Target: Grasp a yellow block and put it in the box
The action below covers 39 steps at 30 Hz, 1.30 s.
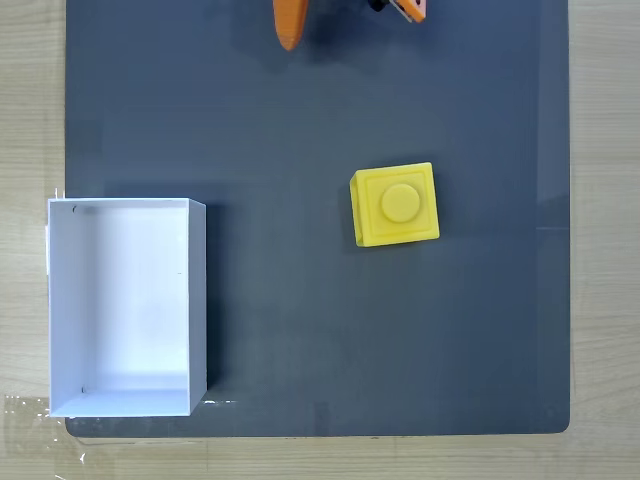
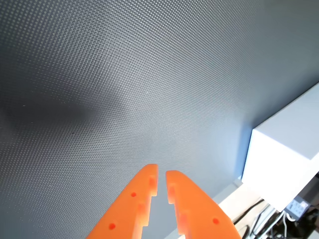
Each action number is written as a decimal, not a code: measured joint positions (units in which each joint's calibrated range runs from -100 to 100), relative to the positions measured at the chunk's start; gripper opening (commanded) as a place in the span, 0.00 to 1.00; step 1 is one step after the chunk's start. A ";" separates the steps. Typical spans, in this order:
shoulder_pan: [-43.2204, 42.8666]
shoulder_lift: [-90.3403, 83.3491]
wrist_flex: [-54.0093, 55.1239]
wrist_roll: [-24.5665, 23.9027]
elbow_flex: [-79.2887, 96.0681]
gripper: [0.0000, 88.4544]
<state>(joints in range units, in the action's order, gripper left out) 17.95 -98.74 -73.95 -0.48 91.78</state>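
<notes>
In the fixed view, the yellow block point(image 1: 395, 205) is sitting on the dark grey mat point(image 1: 300, 130), right of the middle, with its round stud facing up. The white box point(image 1: 196, 300) is standing open-topped at the mat's lower left corner, well apart from the block. An orange fingertip point(image 1: 289, 25) is entering from the top edge. In the wrist view, the gripper point(image 2: 161, 175) is hanging over the bare mat point(image 2: 124, 74) with its two orange fingers almost touching and nothing between them; the box point(image 2: 284, 149) is showing at the right.
</notes>
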 measured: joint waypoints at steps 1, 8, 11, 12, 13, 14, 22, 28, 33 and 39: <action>0.00 0.00 0.00 0.00 0.00 0.02; 0.00 0.00 0.00 -0.05 0.00 0.02; 0.00 0.00 0.00 -0.05 0.00 0.02; 0.00 0.00 0.00 -0.05 0.00 0.02; 0.00 0.00 0.00 -0.05 0.00 0.02; 0.00 0.00 0.00 -0.05 0.00 0.02; 0.00 2.78 1.82 0.00 0.00 0.03; -0.81 20.82 17.91 0.00 -9.30 0.03; -5.58 43.32 23.28 0.00 -28.18 0.03; -13.05 67.76 11.86 0.00 -56.55 0.03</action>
<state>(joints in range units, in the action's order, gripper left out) 4.90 -30.97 -62.09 -0.48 35.23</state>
